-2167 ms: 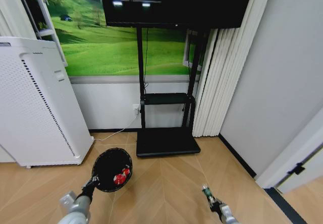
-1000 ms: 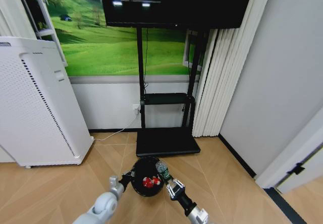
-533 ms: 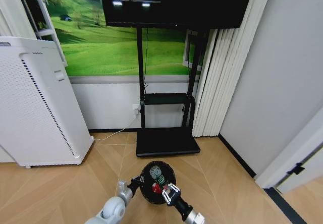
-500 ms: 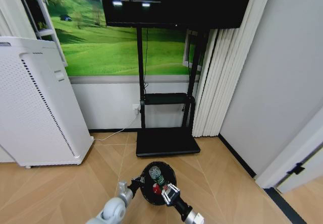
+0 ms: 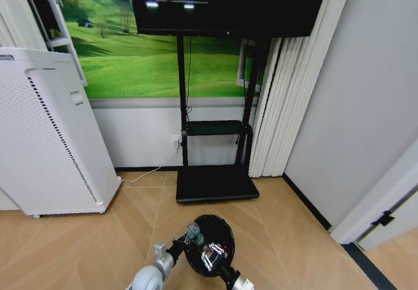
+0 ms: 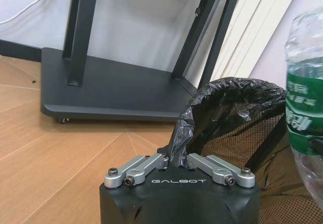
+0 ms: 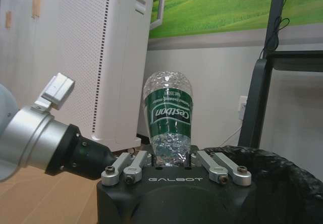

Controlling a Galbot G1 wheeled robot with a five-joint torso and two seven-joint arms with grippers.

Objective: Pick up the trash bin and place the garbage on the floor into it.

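The bottle [image 7: 167,125] is clear, thin-walled plastic with a green label, and looks empty, so I judge it very light, springy and a little slick. It would dent under a hard squeeze and could twist out of a loose one. The firmest place to take it is the ribbed body just past the label, or the neck. In the right wrist view it stands upright between the fingers of the right gripper [image 7: 174,168], which are opening around its lower end. It sits above the rim of the bin [image 5: 210,244]; the head view puts it at about 10 o'clock on the bin's opening.

The bin is black wire mesh lined with a thin black bag [image 6: 229,100]. It should be light and fairly stiff, though the mesh may flex and the bag is soft and slippery. The rim is the sensible hold, and the left gripper [image 6: 179,166] has its fingers closed on the rim with bag film pinched between them, from about 8 o'clock. At that 1-sided hold the bin could tip or swing.

Red-and-white litter [image 5: 208,258] lies inside the bin near 6 o'clock.

Beyond, at 12 o'clock, the parquet floor [image 5: 78,244] runs to a black TV stand [image 5: 215,182]. A white perforated appliance [image 5: 46,133] stands at 10 o'clock.
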